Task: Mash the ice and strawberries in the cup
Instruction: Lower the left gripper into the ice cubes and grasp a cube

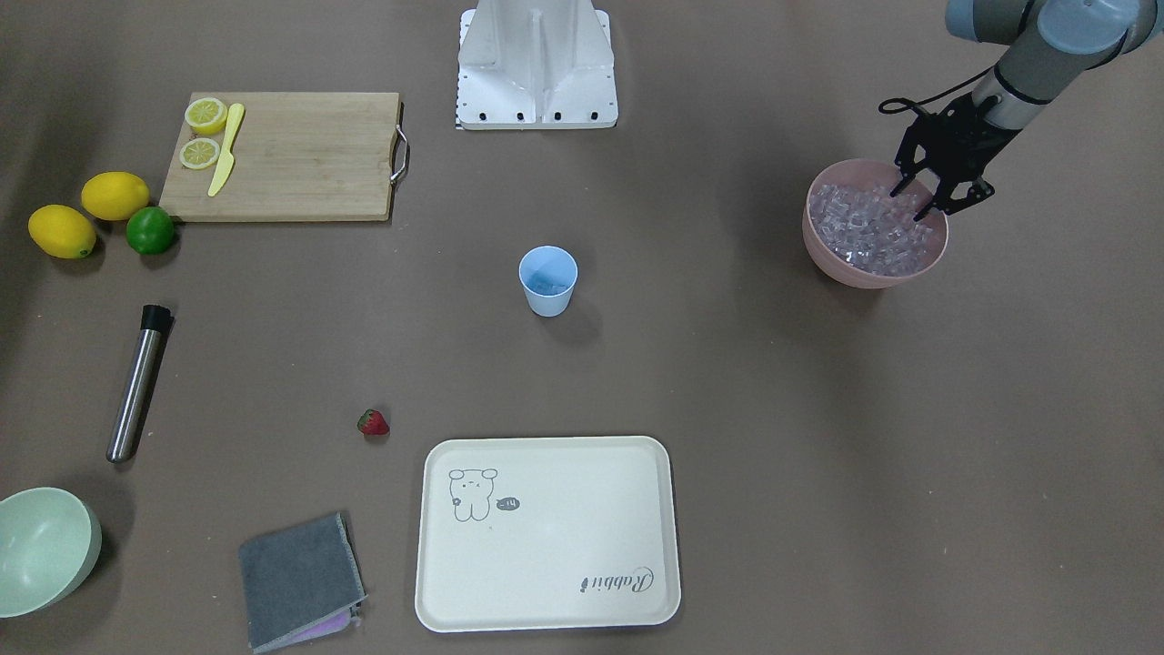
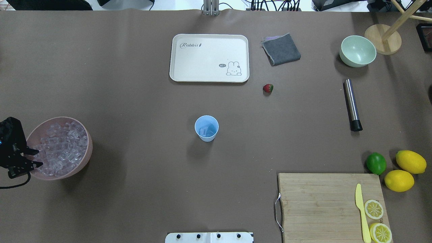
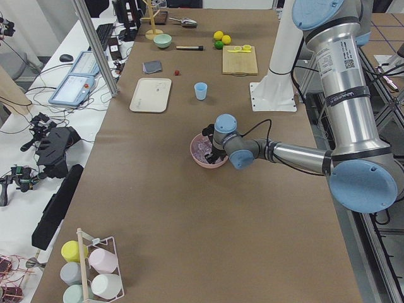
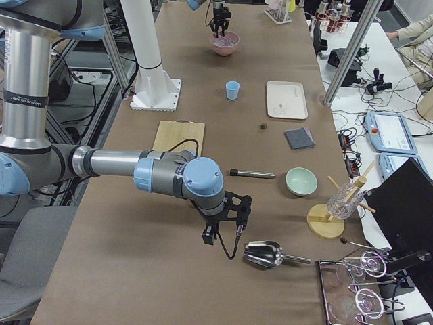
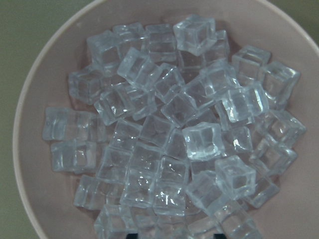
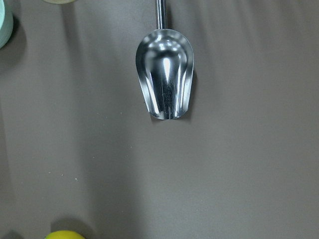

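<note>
- Front-facing view: we judge that the step in hand is fetching ice. The left gripper [image 1: 909,206] hangs with its jaws moderately apart and empty, its tips just at the ice [image 1: 859,232] heaped in the pink bowl [image 1: 841,271]. The cup [image 1: 548,280] stands in the middle of the counter [image 1: 727,382], well apart from it. The strawberry [image 1: 373,423] lies farther off.
- Overhead view: the gripper comes over the bowl's rim; one cube seems to lie in the cup.
- Left side view: the near arm reaches low to the bowl.
- Right side view: the right gripper [image 4: 223,230] hovers above a metal scoop [image 4: 265,254]. Its jaws stand wide open.
- Left wrist view: cubes lie directly below. The next move probably calls for lowering, closing on one cube, and carrying it to the cup.
- Right wrist view: the scoop shows, no fingers.
</note>
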You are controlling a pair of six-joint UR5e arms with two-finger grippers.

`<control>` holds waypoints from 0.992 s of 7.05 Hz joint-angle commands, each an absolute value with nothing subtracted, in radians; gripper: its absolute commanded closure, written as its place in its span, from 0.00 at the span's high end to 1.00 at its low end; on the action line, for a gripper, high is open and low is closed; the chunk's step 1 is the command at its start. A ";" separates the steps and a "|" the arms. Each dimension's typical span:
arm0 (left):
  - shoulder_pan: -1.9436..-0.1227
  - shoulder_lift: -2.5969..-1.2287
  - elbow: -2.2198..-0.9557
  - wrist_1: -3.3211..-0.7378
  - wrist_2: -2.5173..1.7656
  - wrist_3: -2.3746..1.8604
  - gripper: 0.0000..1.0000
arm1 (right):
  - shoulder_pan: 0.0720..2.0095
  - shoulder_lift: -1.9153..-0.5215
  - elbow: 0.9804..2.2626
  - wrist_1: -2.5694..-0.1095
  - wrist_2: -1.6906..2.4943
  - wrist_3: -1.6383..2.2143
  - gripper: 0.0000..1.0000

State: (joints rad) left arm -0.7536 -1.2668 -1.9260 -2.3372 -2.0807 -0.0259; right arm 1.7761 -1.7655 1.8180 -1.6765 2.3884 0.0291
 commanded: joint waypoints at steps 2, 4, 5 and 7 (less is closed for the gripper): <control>-0.750 -1.282 -1.927 -2.338 -2.075 -0.028 0.00 | 1.775 -1.761 1.815 -1.677 2.387 0.029 1.00; -0.761 -1.290 -1.939 -2.336 -2.089 -0.028 0.00 | 1.776 -1.761 1.819 -1.677 2.393 0.031 1.00; -0.765 -1.290 -1.956 -2.332 -2.094 -0.026 0.00 | 1.778 -1.759 1.821 -1.677 2.396 0.031 1.00; -0.840 -1.299 -1.988 -2.330 -2.166 -0.029 0.00 | 1.778 -1.756 1.821 -1.677 2.396 0.031 1.00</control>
